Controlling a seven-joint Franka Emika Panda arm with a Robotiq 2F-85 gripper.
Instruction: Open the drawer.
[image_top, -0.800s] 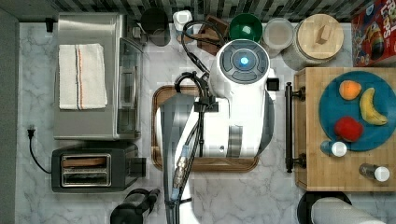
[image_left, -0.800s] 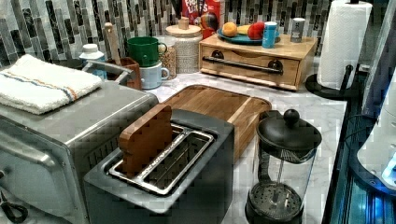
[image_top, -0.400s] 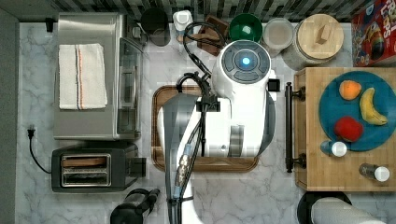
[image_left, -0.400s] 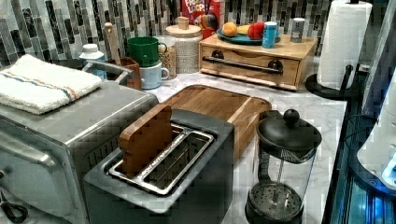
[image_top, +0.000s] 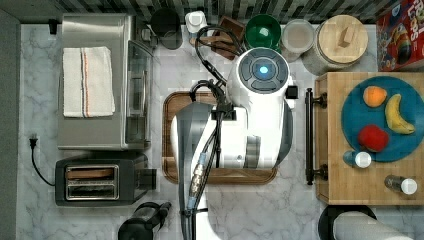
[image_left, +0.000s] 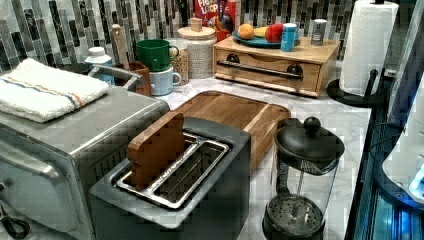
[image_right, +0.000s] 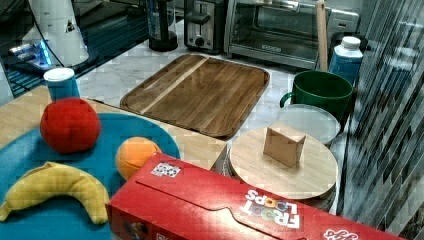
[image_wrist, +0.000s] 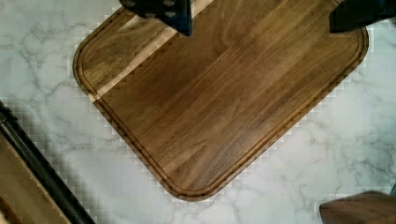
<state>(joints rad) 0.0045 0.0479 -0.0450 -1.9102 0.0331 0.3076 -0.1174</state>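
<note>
Drawer (image_left: 267, 71) closed in its box, at the top view's right, one black bar handle (image_top: 309, 136).
Gripper (image_wrist: 261, 16) over the one brown tray (image_wrist: 219, 98), two fingers (image_wrist: 161, 9) spread apart, holding nothing; plate (image_top: 362, 122) holds three fruits.

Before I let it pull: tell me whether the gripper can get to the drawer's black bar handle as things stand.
Probably yes. The gripper hangs open over the brown tray, and only bare marble counter lies between the tray and the handle. In the left view nothing stands in front of the drawer.
</note>
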